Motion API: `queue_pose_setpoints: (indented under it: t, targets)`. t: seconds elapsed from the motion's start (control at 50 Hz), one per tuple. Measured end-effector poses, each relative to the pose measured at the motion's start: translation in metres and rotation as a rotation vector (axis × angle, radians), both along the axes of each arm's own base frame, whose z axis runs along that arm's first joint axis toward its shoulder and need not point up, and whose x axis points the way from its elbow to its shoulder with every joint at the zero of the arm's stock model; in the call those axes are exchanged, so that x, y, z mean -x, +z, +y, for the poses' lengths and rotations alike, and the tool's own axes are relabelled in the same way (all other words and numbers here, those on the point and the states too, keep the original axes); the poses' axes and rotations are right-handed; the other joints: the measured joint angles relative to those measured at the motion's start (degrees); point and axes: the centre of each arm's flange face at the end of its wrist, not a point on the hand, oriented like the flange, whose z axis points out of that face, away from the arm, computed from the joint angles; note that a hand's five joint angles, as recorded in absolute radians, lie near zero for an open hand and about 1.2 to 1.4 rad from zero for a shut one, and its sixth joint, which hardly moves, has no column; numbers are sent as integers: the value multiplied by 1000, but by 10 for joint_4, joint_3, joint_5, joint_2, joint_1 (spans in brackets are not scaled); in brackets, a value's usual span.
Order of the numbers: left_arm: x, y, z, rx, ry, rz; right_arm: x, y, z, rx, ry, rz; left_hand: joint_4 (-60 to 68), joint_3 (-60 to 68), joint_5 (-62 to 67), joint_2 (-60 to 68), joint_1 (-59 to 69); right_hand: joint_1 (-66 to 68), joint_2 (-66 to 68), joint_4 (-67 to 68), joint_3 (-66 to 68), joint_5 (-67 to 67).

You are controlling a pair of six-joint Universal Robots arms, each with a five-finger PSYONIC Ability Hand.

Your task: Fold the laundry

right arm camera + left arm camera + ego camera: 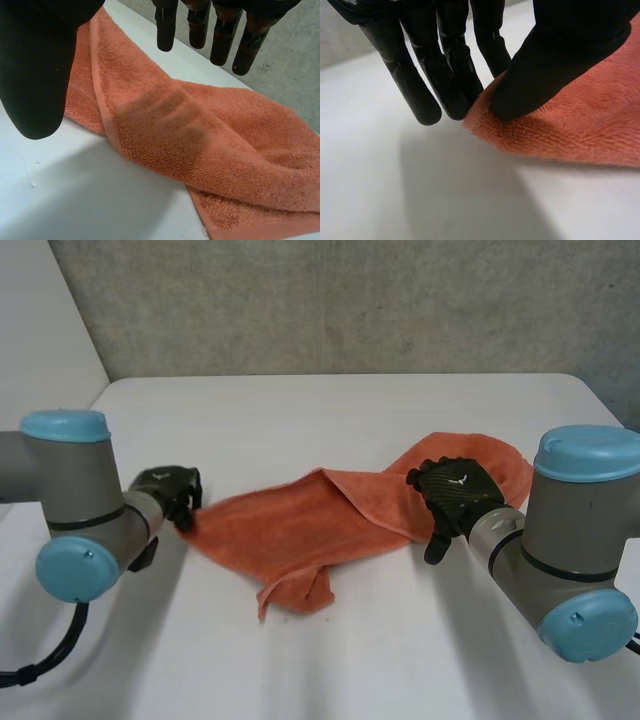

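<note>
Towel place: the orange towel (300, 525) lies crumpled across the middle of the white table (330, 410), with its right part folded over itself and a small flap hanging toward the near side.
Left fingers: the left hand (168, 490) is at the left corner of the towel. In the left wrist view the thumb (555, 55) sits on top of the corner (580, 125) and the fingers (452, 75), held close together, stand against its edge, so the corner is pinched between them.
Right fingers: the right hand (458, 492) is over the right part of the towel. In the right wrist view its fingers (166, 30) are straight and a little spread, the thumb (35, 65) is well apart from them, and they hold nothing; the towel (200, 150) lies below the palm.
Edges and room: a hemmed edge runs under the right hand. The table is bare on the far side, on the near side and left of the left hand.
Arms: the left arm (80, 510) comes in from the near left, the right arm (570, 540) from the near right, and both hands are nearer level than straight down.
</note>
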Motion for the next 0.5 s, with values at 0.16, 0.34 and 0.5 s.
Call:
queue_pose_setpoints:
  t: [0.16,0.34,0.5]
  targets:
    - [-3,47,12,178,42,20,0,0,0,-8,-4,-6,15,15,13,15,11,0,0,0,0,0]
    - [12,83,50,270,-30,64,4,0,0,-92,-58,-92,16,16,15,15,14,0,0,0,0,0]
    - [17,102,79,308,-74,88,2,-9,-8,-145,-96,-167,16,16,15,16,14,5,13,9,16,7]
